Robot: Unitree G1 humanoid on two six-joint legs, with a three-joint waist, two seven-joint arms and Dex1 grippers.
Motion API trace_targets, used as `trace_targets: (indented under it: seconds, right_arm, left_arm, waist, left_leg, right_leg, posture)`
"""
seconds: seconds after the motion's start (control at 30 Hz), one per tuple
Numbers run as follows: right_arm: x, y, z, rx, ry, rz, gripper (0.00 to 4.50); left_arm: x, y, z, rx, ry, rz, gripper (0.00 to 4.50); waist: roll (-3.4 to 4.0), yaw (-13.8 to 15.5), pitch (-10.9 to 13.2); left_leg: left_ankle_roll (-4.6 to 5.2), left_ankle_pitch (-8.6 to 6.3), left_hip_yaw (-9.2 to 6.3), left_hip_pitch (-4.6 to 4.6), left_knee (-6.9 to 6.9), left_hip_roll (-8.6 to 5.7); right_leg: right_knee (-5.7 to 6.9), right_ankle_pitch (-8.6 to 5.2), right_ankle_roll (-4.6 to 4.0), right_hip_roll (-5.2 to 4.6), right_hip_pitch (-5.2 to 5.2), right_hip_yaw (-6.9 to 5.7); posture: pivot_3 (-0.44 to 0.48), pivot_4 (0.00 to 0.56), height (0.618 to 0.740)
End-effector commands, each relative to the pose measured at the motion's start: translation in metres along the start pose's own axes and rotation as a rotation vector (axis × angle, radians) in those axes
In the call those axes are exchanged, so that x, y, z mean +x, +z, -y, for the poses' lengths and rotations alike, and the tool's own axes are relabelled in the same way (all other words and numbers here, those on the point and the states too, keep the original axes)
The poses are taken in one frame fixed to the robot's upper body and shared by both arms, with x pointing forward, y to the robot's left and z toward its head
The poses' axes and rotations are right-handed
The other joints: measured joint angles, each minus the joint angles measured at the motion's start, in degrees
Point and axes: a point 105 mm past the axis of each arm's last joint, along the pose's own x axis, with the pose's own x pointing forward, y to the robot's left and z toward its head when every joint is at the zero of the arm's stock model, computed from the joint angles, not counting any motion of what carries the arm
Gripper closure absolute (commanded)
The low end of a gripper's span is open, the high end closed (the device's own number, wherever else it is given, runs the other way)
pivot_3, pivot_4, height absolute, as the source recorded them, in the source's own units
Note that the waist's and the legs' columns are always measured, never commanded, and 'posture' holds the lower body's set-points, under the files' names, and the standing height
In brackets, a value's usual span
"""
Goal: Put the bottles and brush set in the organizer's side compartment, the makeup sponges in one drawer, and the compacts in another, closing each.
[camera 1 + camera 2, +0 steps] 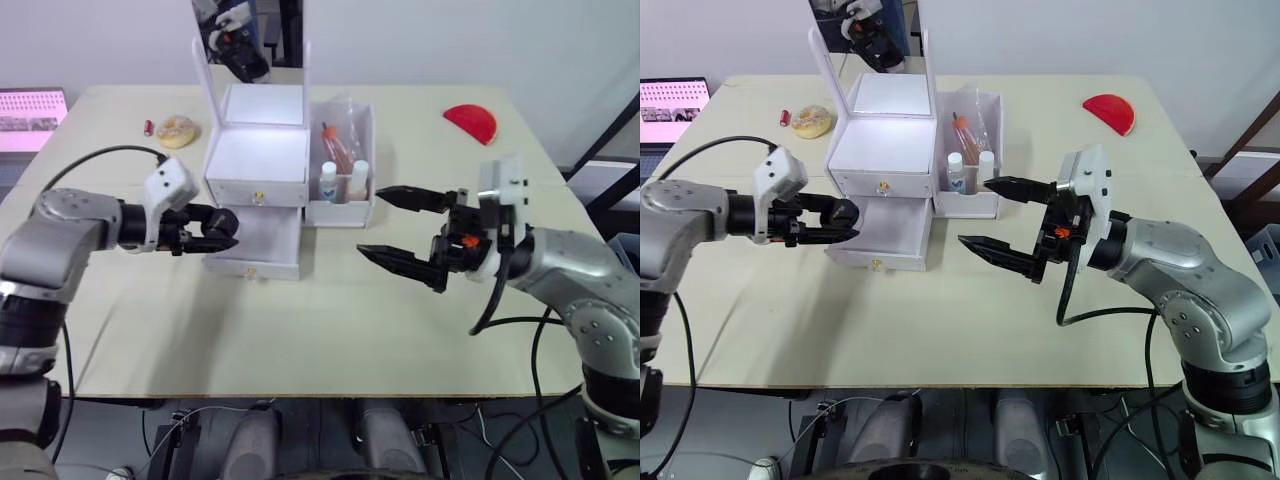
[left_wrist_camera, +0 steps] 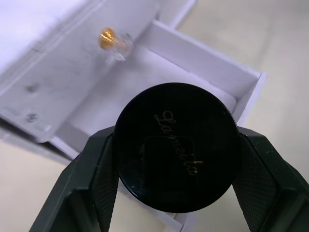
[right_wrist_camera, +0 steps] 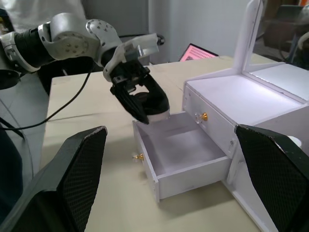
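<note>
Left gripper [image 2: 176,193] grasps a round, glossy black compact [image 2: 176,147] bearing gold script lettering, above the open lower drawer [image 3: 181,157]. Right gripper [image 1: 400,230] is released, fingers wide apart.

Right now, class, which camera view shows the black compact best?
The left wrist view: the black compact shows its round lid and gold script. In the right wrist view it is edge-on in the left gripper; the eye views show little of it.

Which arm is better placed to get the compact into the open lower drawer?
Left. The left gripper already holds the black compact at the edge of the open lower drawer. The right gripper hangs open and empty, off to the side in front of the organizer's side compartment.
</note>
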Motion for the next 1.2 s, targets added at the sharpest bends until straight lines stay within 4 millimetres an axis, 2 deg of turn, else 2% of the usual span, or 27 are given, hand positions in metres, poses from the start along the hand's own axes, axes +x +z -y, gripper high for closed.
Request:
trace_targets:
  seconds: [0.03,0.43,0.6,0.97,1.03,1.1,1.2]
  right_arm:
    - [-0.004,0.012,-0.003,-0.046,-0.029,0.040,0.00]
    - [-0.007,0.013,-0.003,-0.050,-0.061,0.040,0.00]
    - [-0.007,0.013,-0.003,-0.047,-0.060,0.041,0.00]
    - [-0.007,0.012,-0.004,-0.043,-0.062,0.036,0.00]
    - [-0.007,0.012,-0.004,-0.041,-0.064,0.036,0.00]
    - [-0.007,0.013,-0.003,-0.043,-0.065,0.037,0.00]
    - [-0.007,0.013,-0.003,-0.044,-0.066,0.037,0.00]
  left_arm:
    - [0.000,0.008,-0.003,0.064,-0.019,-0.002,1.83]
    - [0.009,0.000,-0.003,0.046,-0.041,-0.053,1.83]
    - [0.010,-0.004,-0.009,0.038,-0.008,-0.066,1.83]
    - [0.013,-0.004,-0.010,0.036,-0.006,-0.057,1.83]
    - [0.013,-0.004,-0.010,0.035,-0.004,-0.057,0.79]
    - [0.012,-0.003,-0.010,0.035,-0.003,-0.057,0.05]
    - [0.011,0.001,-0.012,0.036,0.004,-0.057,0.05]
  waist:
    - [0.00,0.03,0.00]
    - [0.00,-0.06,0.01]
    - [0.00,-0.04,0.01]
    - [0.00,-0.05,0.01]
    - [0.00,-0.04,0.01]
    - [-0.01,-0.06,0.01]
    - [-0.01,-0.07,0.01]
  left_leg:
    - [0.00,0.00,0.00,-0.01,0.01,0.00]
    - [0.01,0.00,-0.01,0.03,0.02,0.00]
    - [0.01,0.01,-0.01,0.03,0.02,0.00]
    - [0.01,0.01,-0.01,0.04,0.02,0.00]
    - [0.01,0.01,-0.01,0.04,0.02,0.00]
    - [0.01,0.01,-0.01,0.04,0.03,0.00]
    - [0.01,0.01,-0.01,0.07,0.03,0.00]
  right_leg:
    - [0.00,0.00,0.00,0.00,0.00,0.00]
    - [0.07,0.00,0.01,0.00,0.00,0.00]
    - [0.08,0.00,0.02,0.00,0.00,0.00]
    - [0.10,0.00,0.03,0.00,0.00,0.00]
    - [0.10,0.00,0.03,0.00,0.00,0.00]
    - [0.10,0.01,0.04,0.00,0.01,0.00]
    - [0.13,0.01,0.04,0.01,0.01,0.01]
  posture:
    - [0.000,0.150,0.739]
    - [0.000,0.150,0.739]
    - [0.000,0.150,0.739]
    - [0.000,0.150,0.739]
    - [0.000,0.150,0.739]
    - [0.000,0.150,0.739]
    - [0.000,0.150,0.739]
